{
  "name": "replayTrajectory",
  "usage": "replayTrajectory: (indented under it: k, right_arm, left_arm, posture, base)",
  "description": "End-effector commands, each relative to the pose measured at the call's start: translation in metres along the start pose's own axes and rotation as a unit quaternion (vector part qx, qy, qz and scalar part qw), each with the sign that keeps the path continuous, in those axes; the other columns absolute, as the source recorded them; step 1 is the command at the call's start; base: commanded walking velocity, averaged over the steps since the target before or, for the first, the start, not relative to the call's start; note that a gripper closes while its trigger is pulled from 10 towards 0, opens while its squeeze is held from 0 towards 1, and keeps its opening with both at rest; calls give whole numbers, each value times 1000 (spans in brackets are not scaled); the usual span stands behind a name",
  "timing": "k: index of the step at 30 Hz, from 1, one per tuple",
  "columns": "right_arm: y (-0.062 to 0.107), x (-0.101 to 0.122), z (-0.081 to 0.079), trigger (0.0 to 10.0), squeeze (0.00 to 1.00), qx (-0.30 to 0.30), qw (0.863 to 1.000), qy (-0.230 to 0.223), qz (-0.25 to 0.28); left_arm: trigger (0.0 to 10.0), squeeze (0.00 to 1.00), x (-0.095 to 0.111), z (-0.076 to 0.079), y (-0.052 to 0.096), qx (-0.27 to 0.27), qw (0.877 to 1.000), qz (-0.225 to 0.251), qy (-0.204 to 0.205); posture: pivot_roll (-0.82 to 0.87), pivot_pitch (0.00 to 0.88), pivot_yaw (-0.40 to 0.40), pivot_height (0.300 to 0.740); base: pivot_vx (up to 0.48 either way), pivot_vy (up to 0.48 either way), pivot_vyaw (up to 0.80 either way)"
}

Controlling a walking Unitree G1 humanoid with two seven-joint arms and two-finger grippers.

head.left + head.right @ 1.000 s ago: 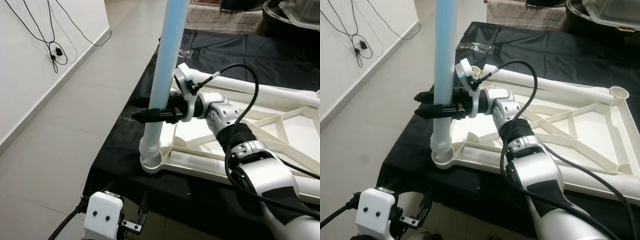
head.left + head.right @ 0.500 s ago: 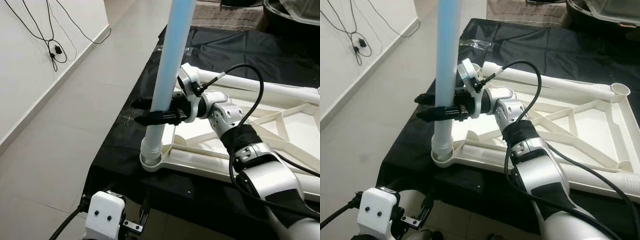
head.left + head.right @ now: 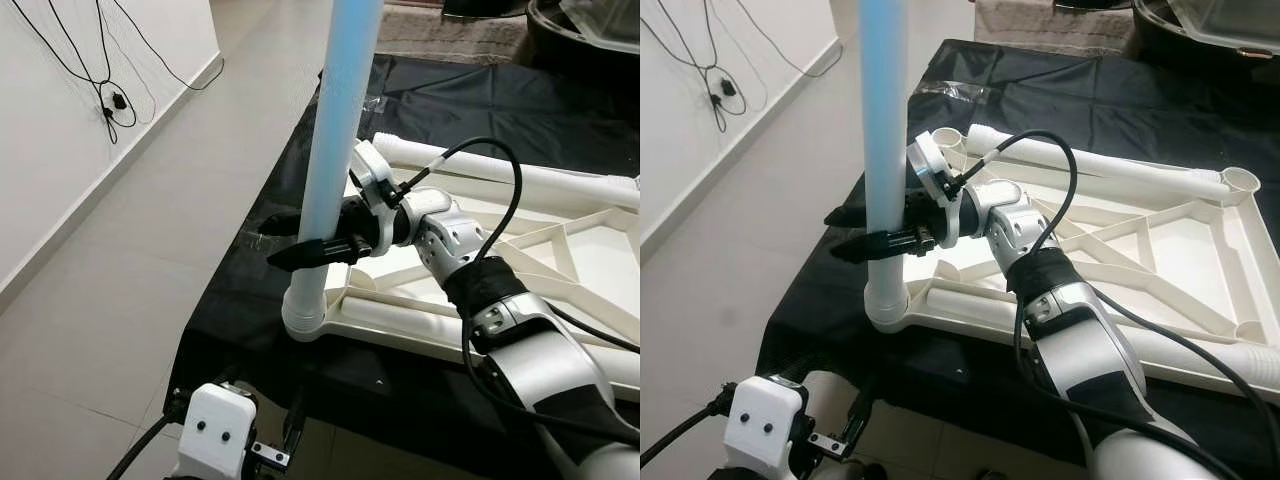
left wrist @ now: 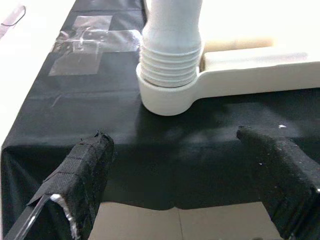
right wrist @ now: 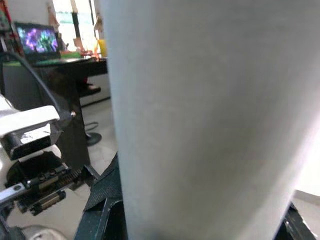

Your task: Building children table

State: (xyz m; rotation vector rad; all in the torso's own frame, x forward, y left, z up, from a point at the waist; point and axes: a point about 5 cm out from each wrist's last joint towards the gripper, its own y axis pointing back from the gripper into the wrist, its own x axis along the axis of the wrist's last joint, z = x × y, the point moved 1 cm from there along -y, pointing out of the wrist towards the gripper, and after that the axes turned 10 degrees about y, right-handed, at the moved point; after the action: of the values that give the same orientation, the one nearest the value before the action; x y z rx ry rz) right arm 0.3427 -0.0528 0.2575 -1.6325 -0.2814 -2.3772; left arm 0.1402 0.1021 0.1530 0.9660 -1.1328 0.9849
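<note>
Threads have sunk deeper into the corner socket (image 4: 165,95) as the right hand (image 3: 872,228), clenched around the blue leg (image 3: 335,140), twists it home.

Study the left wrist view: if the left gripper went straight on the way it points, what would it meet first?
Probably the black cloth over the table edge, then the socket holding the leg. The left gripper is open and sits low, so depth is uncertain.

Right arm (image 3: 1070,330) was silver with black band and looping black cable (image 3: 1060,190); gripper fingers (image 4: 85,175) black, cloth-wrapped.
</note>
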Motion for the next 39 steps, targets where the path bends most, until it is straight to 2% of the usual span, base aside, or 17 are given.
replayTrajectory:
  k: [1,3,13,16,19,20,21,22,24,25,26,28,29,30,33,36,39]
  right_arm:
    - [0,-23,-8,10000,0,12,998,-29,-48]
    - [-1,-30,-4,10000,0,-7,996,-30,-80]
    - [-4,-38,-2,10000,0,-17,992,-37,-119]
    - [-7,-44,2,10000,0,-44,988,-41,-142]
    - [-12,-51,13,10000,0,-119,977,-52,-171]
    - [-12,-51,13,10000,0,-119,977,-52,-171]
    - [-12,-56,18,10000,0,-165,966,-65,-186]
    - [-12,-56,18,10000,0,-165,966,-65,-186]
    - [-7,-61,26,10000,0,-251,943,-78,-206]
    - [-7,-61,26,10000,0,-251,943,-78,-206]
    - [0,-63,33,10000,0,-323,919,-81,-210]
    - [7,-66,37,10000,0,-376,897,-89,-215]
    - [7,-66,37,10000,0,-376,897,-89,-215]
    - [10,-68,37,10000,0,-394,888,-93,-217]
    - [24,-75,40,10000,0,-493,832,-102,-233]
    - [35,-76,43,10000,0,-559,789,-103,-230]
    - [37,-76,43,10000,0,-574,779,-105,-229]
  left_arm:
    - [10000,0,-4,1,1,-1,1000,-8,-5]
    - [10000,0,-4,2,0,-3,1000,-7,-5]
    - [10000,0,-5,3,-1,-5,1000,-3,-9]
    - [10000,0,-5,4,-2,-4,1000,-2,-9]
    - [10000,0,-5,4,-2,-4,1000,-1,-10]
    - [10000,0,-5,4,-2,-4,1000,-1,-10]
    - [10000,0,-5,4,-3,-5,1000,-1,-11]
    - [10000,0,-5,4,-3,-5,1000,-1,-11]
    - [10000,0,-5,4,-4,-3,1000,1,-13]
    - [10000,0,-5,4,-4,-3,1000,1,-13]
    - [10000,0,-4,3,-4,-3,1000,2,-15]
    - [10000,0,-4,3,-5,-2,1000,4,-15]
    - [10000,0,-4,3,-5,-2,1000,4,-15]
    - [10000,0,-3,3,-5,-1,1000,5,-15]
    - [10000,0,-2,2,-6,0,1000,7,-17]
    - [10000,0,-2,2,-6,1,1000,8,-17]
    - [10000,0,-2,2,-6,1,1000,8,-16]
  posture:
    - [176,177,-4,740]
    - [168,172,-5,740]
    - [164,169,-12,740]
    - [162,170,-11,740]
    - [160,174,-13,740]
    - [160,174,-13,740]
    - [162,177,-16,740]
    - [162,177,-16,740]
    - [160,182,-15,740]
    - [160,182,-15,740]
    - [159,184,-16,740]
    - [159,184,-15,740]
    - [159,184,-15,740]
    - [159,184,-15,740]
    - [159,189,-14,740]
    - [163,190,-15,740]
    - [163,190,-15,740]
  base:
    - [0,0,0]
    - [0,0,0]
    - [0,0,0]
    - [0,0,0]
    - [0,0,0]
    - [0,0,0]
    - [0,0,0]
    - [0,0,0]
    - [0,0,0]
    - [0,0,0]
    - [0,0,0]
    - [0,0,0]
    - [0,0,0]
    - [0,0,0]
    - [0,0,0]
    - [0,0,0]
    - [0,0,0]
